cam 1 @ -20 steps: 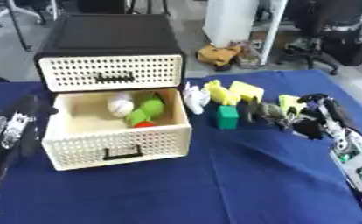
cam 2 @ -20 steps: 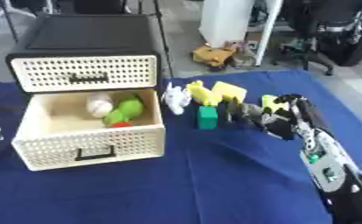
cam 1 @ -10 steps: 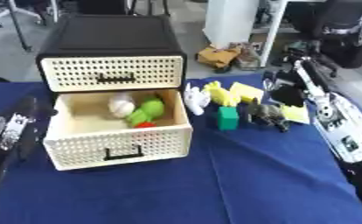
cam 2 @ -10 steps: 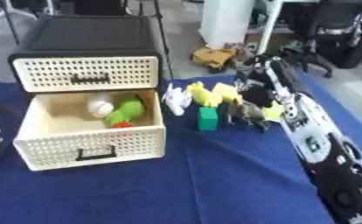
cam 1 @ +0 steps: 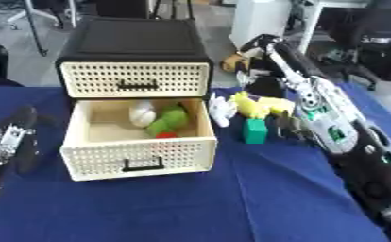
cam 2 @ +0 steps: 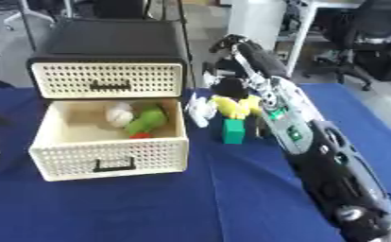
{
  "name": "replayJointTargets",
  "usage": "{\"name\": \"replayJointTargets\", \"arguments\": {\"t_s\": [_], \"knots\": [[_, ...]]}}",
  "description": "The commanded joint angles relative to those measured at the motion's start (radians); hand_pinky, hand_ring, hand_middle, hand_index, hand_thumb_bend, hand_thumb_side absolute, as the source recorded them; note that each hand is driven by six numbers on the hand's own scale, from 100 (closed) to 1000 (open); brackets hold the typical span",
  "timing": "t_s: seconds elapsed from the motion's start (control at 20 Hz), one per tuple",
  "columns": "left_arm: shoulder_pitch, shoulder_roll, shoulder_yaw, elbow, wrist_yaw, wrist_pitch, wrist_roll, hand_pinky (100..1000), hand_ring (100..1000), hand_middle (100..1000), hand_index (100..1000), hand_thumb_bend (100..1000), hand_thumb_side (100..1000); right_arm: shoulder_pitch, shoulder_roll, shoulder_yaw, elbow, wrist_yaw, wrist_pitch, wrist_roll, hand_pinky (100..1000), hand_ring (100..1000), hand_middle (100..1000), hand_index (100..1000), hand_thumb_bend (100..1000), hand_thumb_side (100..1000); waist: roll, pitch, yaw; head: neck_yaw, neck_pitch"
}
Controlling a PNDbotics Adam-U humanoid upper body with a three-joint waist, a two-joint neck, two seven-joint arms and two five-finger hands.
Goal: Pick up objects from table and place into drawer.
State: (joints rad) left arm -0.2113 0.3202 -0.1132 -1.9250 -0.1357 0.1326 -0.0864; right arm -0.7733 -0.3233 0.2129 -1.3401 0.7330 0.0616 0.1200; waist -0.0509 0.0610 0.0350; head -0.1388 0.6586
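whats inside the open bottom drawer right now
The open drawer holds a white ball-like thing, a green toy and a small red thing beside it. The front wall hides the floor nearest the camera, so anything lying there cannot be seen.

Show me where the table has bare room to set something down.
The widest bare blue tablecloth lies in front of the open drawer, between the left hand and the right arm. Inside the drawer, the front left floor is bare. It is crowded right of the drawer: white toy, yellow toys and green block bunch against the right arm.
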Motion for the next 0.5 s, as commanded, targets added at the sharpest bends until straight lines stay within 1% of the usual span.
{"name": "replayJointTargets", "arguments": {"t_s": [0.05, 0.2, 0.5], "knots": [[-0.024, -0.003, -0.008, -0.019, 0.011, -0.002, -0.011, 100, 100, 100, 654, 358, 1000, -0.039, 0.039, 0.005, 0.043, 0.037, -0.023, 0.005, 100, 469, 788, 793, 100, 447, 0.010, -0.013, 0.012, -0.021, -0.008], [-0.034, -0.008, -0.014, -0.023, 0.017, -0.003, -0.019, 100, 100, 100, 654, 359, 1000, -0.055, 0.089, 0.006, 0.104, 0.070, -0.043, 0.002, 100, 470, 788, 795, 100, 441, 0.016, -0.010, 0.035, -0.039, -0.015], [-0.045, -0.016, -0.024, -0.027, 0.023, -0.003, -0.031, 100, 100, 100, 654, 359, 1000, -0.066, 0.172, 0.004, 0.208, 0.131, -0.083, -0.015, 103, 474, 788, 798, 100, 431, 0.024, -0.003, 0.062, -0.064, -0.025]]}}
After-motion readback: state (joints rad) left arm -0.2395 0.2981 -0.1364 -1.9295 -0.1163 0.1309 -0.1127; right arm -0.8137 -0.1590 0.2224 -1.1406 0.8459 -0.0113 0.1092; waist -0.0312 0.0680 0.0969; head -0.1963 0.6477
